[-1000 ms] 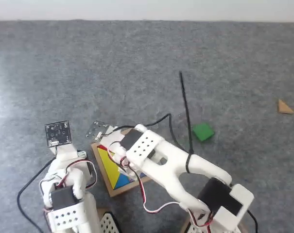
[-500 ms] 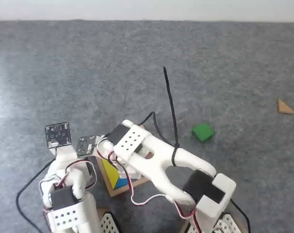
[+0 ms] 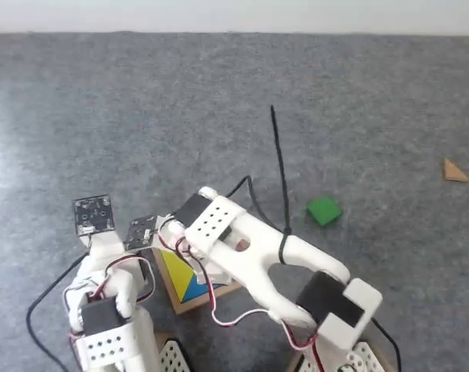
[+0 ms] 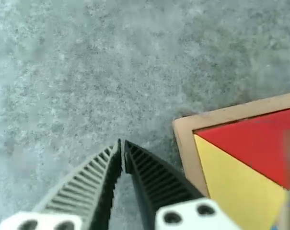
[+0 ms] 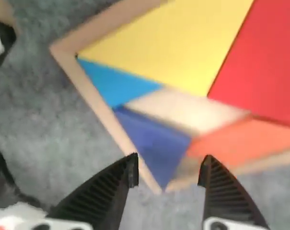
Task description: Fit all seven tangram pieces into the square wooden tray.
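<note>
The square wooden tray [image 3: 204,297] lies between the two arms, with yellow [image 3: 175,266] and blue pieces showing past the right arm [image 3: 250,252] that hangs over it. In the right wrist view my right gripper [image 5: 168,168] is open just above a tray corner [image 5: 100,103], over dark blue [image 5: 152,139], light blue, yellow [image 5: 168,45], red [image 5: 260,72] and orange pieces. A pale patch [image 5: 183,109] sits among them. A green square piece [image 3: 324,211] lies on the mat to the right. My left gripper [image 4: 121,143] is shut over bare mat beside the tray's corner [image 4: 187,143].
A small tan triangle [image 3: 453,170] lies far off at the right. A black cable [image 3: 281,167] rises from the right arm. The left arm [image 3: 102,302] stands at the bottom left. Grey mat stretches open toward the back and right.
The right arm swung left over the tray, then edged slightly back to the right. The left arm has kept still.
</note>
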Robot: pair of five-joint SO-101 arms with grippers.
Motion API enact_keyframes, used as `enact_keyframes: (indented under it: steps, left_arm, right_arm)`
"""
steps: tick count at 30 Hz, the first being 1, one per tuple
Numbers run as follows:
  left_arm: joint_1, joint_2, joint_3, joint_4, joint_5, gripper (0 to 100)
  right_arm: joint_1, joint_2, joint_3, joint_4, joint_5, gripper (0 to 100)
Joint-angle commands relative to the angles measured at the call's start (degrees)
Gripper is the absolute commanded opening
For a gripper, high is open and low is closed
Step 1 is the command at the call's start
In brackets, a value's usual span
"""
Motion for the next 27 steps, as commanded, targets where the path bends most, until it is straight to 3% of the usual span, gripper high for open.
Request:
enact_keyframes:
  steps: [1,5,11,16,22,27]
  left_arm:
    - [0.1,-1.1,-0.5,-0.5,-0.4,1]
    - [0.1,-1.1,-0.5,-0.5,-0.4,1]
    - [0.1,-1.1,-0.5,-0.5,-0.4,1]
    - [-0.3,-1.1,-0.5,-0.5,-0.5,1]
    - [0.1,-1.1,-0.5,-0.5,-0.4,1]
    - [-0.2,-1.1,-0.5,-0.5,-0.4,1]
  right_arm:
    - [1.1,-6.6,0.9,1.4,0.0,22.0]
    - [-0.1,-11.6,4.7,0.4,-2.4,22.0]
    - [2.2,-13.8,10.2,-8.9,-9.2,22.0]
    - [-2.1,-13.8,12.1,-14.0,-17.5,22.0]
    - [-4.4,-13.8,13.6,-15.3,-17.3,22.0]
    - [-3.8,-13.8,14.9,-14.3,-12.9,22.0]
